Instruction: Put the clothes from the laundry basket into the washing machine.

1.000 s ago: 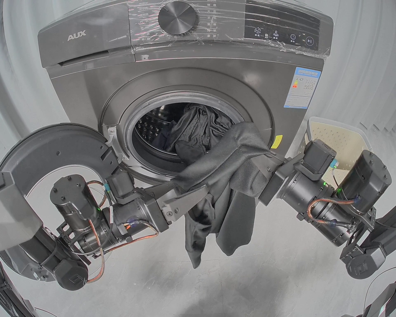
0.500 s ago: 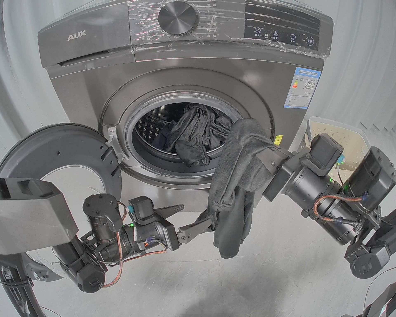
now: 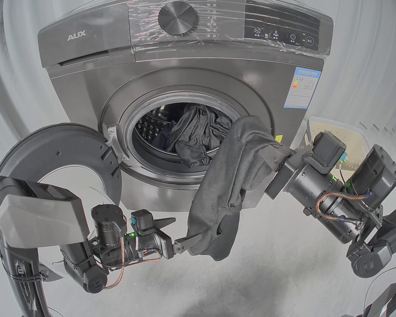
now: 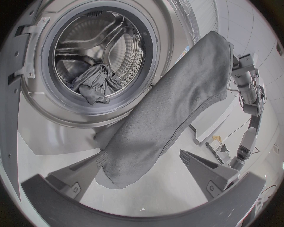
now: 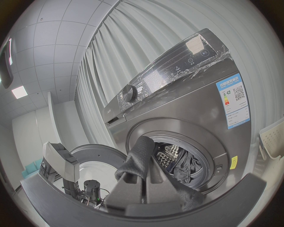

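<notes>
Grey floor (image 3: 264,268), smooth, running up to the foot of the washing machine.

Left gripper (image 3: 183,232): low, near the floor, in front of the machine; jaws spread wide, gripping nothing. One finger touches the bottom edge of the hanging garment.

Grey garment (image 3: 231,177): knitted, long, hanging in the air in front of the machine's lower right front. Its top is pinched by the right gripper and its lower end sags toward the left gripper. It is outside the drum, with its top beside the right rim of the opening.

Right gripper (image 3: 266,149): raised at the right of the opening, fingers clamped together on the top fold of the garment.

Door (image 3: 53,152): round, swung fully open to the left on its hinge.

Washing machine (image 3: 185,78): dark grey front-loader, with a dial (image 3: 177,17) on a film-wrapped panel and a blue label (image 3: 302,87) at the upper right.

Drum (image 3: 148,126): holds dark clothes (image 3: 194,132), bunched at the front lip.

Laundry basket (image 3: 342,138): cream, perforated, beside the machine's right side, behind the right arm.

Curtain (image 3: 363,74): pale, pleated, behind everything.
</notes>
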`<state>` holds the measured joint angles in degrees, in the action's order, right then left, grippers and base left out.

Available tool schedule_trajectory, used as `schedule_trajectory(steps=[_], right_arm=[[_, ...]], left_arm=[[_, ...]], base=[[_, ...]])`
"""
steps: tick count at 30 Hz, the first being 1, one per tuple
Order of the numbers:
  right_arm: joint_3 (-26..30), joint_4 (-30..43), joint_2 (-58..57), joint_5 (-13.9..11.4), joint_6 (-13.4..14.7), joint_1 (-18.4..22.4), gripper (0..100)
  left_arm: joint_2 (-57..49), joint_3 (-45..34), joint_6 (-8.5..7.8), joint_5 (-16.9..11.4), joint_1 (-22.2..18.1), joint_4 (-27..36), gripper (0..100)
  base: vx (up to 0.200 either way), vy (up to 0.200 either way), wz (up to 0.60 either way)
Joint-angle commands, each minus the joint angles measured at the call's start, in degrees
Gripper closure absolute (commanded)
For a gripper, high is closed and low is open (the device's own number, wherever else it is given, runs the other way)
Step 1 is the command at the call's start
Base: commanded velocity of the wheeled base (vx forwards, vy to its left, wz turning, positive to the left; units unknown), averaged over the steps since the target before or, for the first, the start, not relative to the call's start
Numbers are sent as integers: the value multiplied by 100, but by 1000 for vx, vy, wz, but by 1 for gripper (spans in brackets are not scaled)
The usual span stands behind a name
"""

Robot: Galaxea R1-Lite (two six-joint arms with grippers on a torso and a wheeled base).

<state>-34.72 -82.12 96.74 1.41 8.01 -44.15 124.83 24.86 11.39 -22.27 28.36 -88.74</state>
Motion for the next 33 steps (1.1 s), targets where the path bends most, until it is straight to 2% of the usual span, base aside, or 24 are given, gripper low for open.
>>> schedule_trajectory(steps=[1, 17, 25, 33], right_arm=[[-44, 11, 11, 8, -1, -5, 100], [-694, 82, 758, 96, 8, -67, 100], [-923, 90, 969, 96, 8, -76, 100], [-1090, 99, 987, 105, -1, -129, 100]], left_arm=[[217, -25, -31, -23, -14, -3, 0], [226, -60, -110, -23, 381, -21, 0], [366, 54, -128, 21, 434, -21, 0], [718, 336, -304, 56, 434, -21, 0]], base=[[0, 0, 0], [0, 0, 0], [0, 0, 0], [0, 0, 0]])
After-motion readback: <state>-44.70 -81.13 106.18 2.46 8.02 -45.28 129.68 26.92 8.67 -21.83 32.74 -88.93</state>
